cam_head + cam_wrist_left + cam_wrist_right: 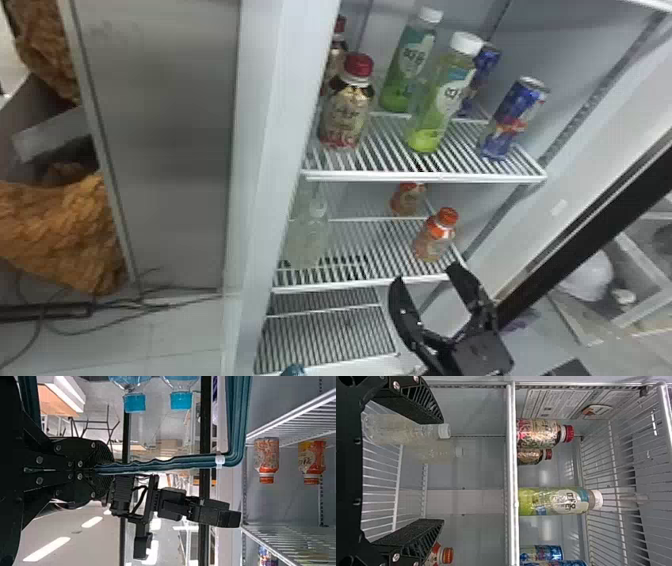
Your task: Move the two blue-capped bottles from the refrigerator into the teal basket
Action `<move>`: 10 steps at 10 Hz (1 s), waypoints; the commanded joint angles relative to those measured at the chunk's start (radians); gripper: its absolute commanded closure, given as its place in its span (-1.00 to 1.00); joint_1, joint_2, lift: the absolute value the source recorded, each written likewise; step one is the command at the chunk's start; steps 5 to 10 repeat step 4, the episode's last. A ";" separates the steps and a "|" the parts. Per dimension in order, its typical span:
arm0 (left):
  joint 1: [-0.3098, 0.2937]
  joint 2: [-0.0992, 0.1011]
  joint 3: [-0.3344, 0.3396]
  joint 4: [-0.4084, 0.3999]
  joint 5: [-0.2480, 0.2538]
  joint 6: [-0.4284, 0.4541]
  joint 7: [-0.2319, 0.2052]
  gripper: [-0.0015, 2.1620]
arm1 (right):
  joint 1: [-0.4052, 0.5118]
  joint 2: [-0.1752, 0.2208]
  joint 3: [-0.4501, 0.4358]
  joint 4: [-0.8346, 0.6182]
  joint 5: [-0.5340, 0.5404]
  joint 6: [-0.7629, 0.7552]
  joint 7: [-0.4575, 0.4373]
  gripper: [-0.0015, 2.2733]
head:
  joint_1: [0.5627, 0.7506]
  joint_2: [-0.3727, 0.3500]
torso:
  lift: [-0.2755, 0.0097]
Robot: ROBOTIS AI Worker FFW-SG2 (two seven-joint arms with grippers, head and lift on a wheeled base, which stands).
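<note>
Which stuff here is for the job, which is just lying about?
Job:
- blue-capped bottles
- teal basket
- left gripper, shut on basket
- right gripper, open
- refrigerator

Lying about:
- red-capped bottles
- white-capped bottles
- orange-capped bottles
- blue cans

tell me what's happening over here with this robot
The robot's left claw is holding the teal basket by its handle. Two blue-capped bottles stand beneath that handle, apparently already in the basket. The right claw is open and empty by the refrigerator, where other drinks stand on the shelves.
</note>
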 commanded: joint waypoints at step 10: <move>0.003 -0.002 0.005 0.000 0.003 0.006 0.000 0.06 | 0.000 0.000 0.000 0.002 -0.008 -0.010 -0.001 -0.89 | 0.41 -0.94 | -0.07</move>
